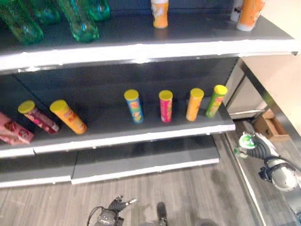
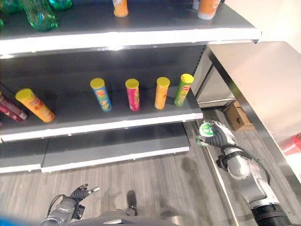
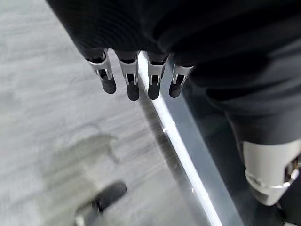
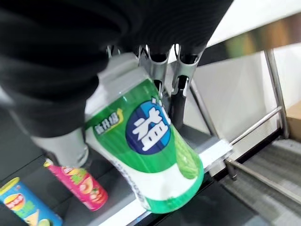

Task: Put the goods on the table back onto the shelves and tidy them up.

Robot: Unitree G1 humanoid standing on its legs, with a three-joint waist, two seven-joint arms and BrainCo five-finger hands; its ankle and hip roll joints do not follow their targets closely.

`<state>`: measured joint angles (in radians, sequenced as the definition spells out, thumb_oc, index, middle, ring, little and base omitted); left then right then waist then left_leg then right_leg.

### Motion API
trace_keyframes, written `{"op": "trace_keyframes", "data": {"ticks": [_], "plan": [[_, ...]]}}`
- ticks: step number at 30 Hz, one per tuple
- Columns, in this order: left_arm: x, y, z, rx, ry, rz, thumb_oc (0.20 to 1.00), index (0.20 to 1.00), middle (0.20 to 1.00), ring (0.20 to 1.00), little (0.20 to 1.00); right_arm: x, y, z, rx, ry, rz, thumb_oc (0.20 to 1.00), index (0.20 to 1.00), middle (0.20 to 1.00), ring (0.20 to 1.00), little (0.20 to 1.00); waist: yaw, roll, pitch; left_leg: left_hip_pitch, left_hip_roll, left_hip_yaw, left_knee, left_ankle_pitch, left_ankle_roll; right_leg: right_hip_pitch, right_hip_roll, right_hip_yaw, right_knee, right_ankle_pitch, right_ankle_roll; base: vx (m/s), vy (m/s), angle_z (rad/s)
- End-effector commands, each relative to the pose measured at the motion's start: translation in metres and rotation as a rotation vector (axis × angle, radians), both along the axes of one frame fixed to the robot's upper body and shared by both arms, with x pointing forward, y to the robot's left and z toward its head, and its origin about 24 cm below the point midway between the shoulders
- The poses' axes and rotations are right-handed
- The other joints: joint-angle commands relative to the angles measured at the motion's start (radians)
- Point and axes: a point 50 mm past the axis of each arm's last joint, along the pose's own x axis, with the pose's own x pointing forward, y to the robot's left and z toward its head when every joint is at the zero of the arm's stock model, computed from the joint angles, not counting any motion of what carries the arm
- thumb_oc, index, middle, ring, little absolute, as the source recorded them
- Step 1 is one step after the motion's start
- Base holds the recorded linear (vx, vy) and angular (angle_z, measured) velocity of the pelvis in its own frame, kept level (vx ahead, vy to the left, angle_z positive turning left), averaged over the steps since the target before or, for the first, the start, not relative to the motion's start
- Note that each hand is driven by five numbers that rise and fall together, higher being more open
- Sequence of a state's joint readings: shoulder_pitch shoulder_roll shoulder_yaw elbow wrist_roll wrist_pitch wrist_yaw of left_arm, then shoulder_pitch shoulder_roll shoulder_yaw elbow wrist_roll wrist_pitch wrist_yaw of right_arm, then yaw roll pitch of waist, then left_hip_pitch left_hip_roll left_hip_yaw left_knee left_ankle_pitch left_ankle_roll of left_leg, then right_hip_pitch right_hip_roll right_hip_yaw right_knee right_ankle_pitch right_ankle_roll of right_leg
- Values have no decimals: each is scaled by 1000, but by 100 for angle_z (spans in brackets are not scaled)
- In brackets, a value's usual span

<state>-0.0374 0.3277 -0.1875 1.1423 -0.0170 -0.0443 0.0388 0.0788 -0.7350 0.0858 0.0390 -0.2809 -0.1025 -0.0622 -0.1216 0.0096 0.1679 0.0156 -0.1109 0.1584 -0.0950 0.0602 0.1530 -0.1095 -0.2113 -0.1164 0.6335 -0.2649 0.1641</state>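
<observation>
My right hand [image 2: 222, 137] is shut on a green and white tub [image 2: 205, 131], held low off the right end of the middle shelf [image 2: 141, 123]; the tub [image 4: 150, 155] lies tilted under the curled fingers [image 4: 180, 89]. On that shelf stand blue [image 1: 134, 106], pink [image 1: 165, 106], orange [image 1: 194, 104] and green [image 1: 216, 100] chip cans. At its left end a maroon can [image 1: 38, 116] and an orange can [image 1: 68, 116] stand upright. My left hand [image 1: 114, 207] hangs low over the floor, and its straight fingers [image 3: 132, 82] hold nothing.
Green bottles [image 1: 77, 21] and orange bottles [image 1: 160, 13] sit on the top shelf [image 1: 141, 49]. A pink packet [image 1: 14, 133] lies at the far left. The beige table [image 2: 263, 80] stands to the right, a red item [image 2: 292, 143] at its edge, a cardboard box [image 2: 237, 117] beneath.
</observation>
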Motion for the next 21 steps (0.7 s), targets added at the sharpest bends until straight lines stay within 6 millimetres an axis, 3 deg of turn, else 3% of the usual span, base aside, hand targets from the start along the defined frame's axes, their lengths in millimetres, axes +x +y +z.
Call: {"op": "trace_keyframes", "data": {"ticks": [1, 2, 6, 13, 17, 18, 19, 21], "plan": [[-9, 16, 4, 51, -11, 17, 1000, 1000, 1000, 1000, 1000, 16, 0, 31, -33, -159, 9, 200, 200, 200, 200, 200, 49, -9, 12, 30, 89, 25, 8, -130, -124, 66, 26, -69, -253, 163, -38, 72, 79, -21], [-6, 16, 5, 52, -17, 11, 1000, 1000, 1000, 1000, 1000, 15, -2, 34, -31, -170, -2, 200, 200, 200, 200, 200, 50, 3, 21, 37, 107, 48, 8, -133, -127, 52, 43, -100, -380, 163, -44, 63, 32, -51], [-2, 10, 4, 44, -18, -19, 1000, 1000, 1000, 1000, 1000, 10, -12, 36, -39, -188, -44, 200, 200, 200, 200, 200, 43, -10, 20, 49, 102, 55, 8, -138, -134, 88, 82, -62, -616, 218, -32, 53, -49, -24], [-14, 2, -4, 21, 26, 1, 1000, 1000, 1000, 1000, 1000, -7, -34, 36, -31, -197, -149, 200, 200, 200, 200, 200, 36, -36, -19, 89, 125, 48, 8, -151, -164, 194, 115, -69, -721, 225, -42, 110, -132, 8], [-22, -2, -8, 8, 47, 32, 1000, 1000, 1000, 1000, 1000, -26, -59, 93, -87, -430, -226, 200, 200, 200, 200, 200, 14, -46, -38, 111, 143, 51, 8, -156, -181, 224, 129, -79, -721, 197, -51, 103, -142, 14], [-24, -2, -8, 5, 50, 36, 1000, 1000, 1000, 1000, 1000, -29, -62, 116, -139, -511, -218, 200, 200, 200, 200, 200, 13, -47, -44, 113, 146, 51, 8, -157, -184, 230, 132, -81, -721, 193, -52, 52, -65, 7], [-24, -3, -8, 5, 50, 36, 1000, 1000, 1000, 1000, 1000, -29, -62, 116, -139, -511, -219, 200, 200, 200, 200, 200, 13, -46, -43, 114, 146, 51, 8, -157, -184, 230, 133, -81, -721, 192, -52, 36, -47, 4], [-25, -2, -9, 4, 54, 37, 1000, 1000, 1000, 1000, 1000, -30, -60, 143, -194, -609, -190, 200, 200, 200, 200, 200, 14, -47, -49, 117, 149, 51, 8, -159, -187, 236, 134, -82, -721, 188, -54, 26, -37, 8]]}}
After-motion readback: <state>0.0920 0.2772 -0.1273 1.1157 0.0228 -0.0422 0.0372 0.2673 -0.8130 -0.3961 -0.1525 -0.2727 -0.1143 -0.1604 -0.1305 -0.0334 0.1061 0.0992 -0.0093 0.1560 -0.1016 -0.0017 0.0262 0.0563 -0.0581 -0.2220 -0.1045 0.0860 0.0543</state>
